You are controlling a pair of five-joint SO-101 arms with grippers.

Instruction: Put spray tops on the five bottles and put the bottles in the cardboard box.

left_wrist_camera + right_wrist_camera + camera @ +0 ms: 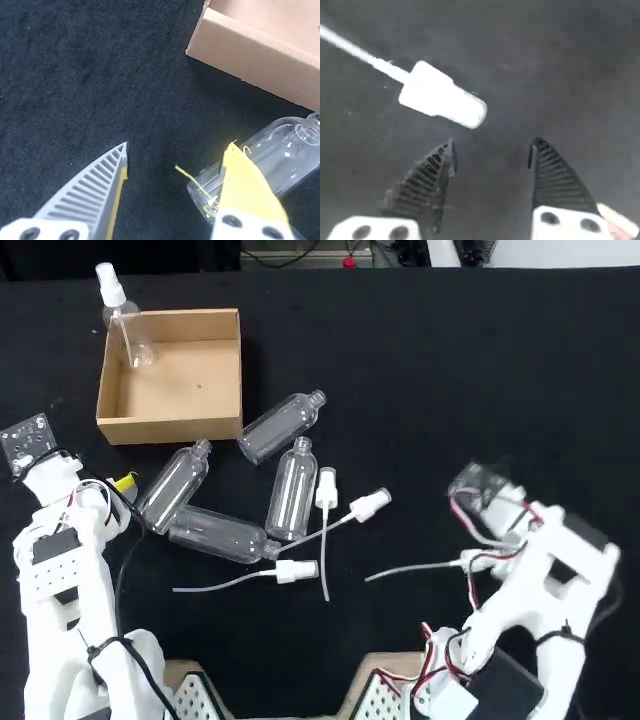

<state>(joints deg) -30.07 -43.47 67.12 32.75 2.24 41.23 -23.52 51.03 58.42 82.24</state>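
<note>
A cardboard box stands at the far left, and a clear bottle with a white spray top leans in its far corner. Several uncapped clear bottles lie in a cluster beside the box. Three loose spray tops with long tubes lie among them. My left gripper is open just above the cloth, its yellow finger against the base of one bottle, near the box wall. My right gripper is open, just short of a fourth spray top, also seen under the right arm.
Black cloth covers the table, with free room at the back right. The left arm stands at the near left, the right arm at the near right. Two white perforated mounts sit at the front edge.
</note>
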